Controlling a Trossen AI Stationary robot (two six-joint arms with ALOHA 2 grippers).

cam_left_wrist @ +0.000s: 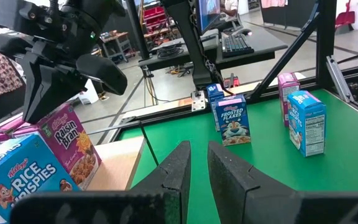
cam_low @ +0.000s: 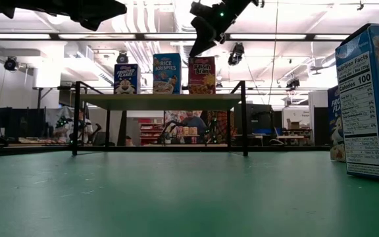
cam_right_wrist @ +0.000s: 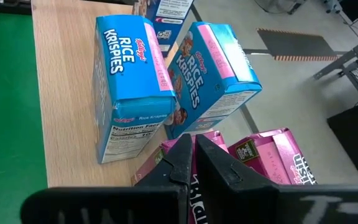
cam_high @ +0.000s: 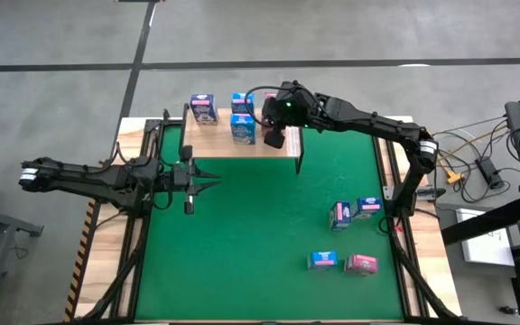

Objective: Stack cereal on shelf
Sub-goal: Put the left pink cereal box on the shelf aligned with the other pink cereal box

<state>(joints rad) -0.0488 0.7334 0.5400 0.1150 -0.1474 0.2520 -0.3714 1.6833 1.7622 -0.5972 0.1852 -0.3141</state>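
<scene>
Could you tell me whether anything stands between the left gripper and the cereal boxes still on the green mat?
Nothing visible does: bare mat lies between the left gripper and the four boxes on the mat's right side.

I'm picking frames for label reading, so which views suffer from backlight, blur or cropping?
Low view: bright ceiling strip lights leave the right gripper a dark silhouette; the blue cereal box is cropped at the picture's edge. Left wrist view: the left gripper's fingers are soft, the Frosted Flakes box readable. Right wrist view: Rice Krispies box evenly lit, legible.
</scene>
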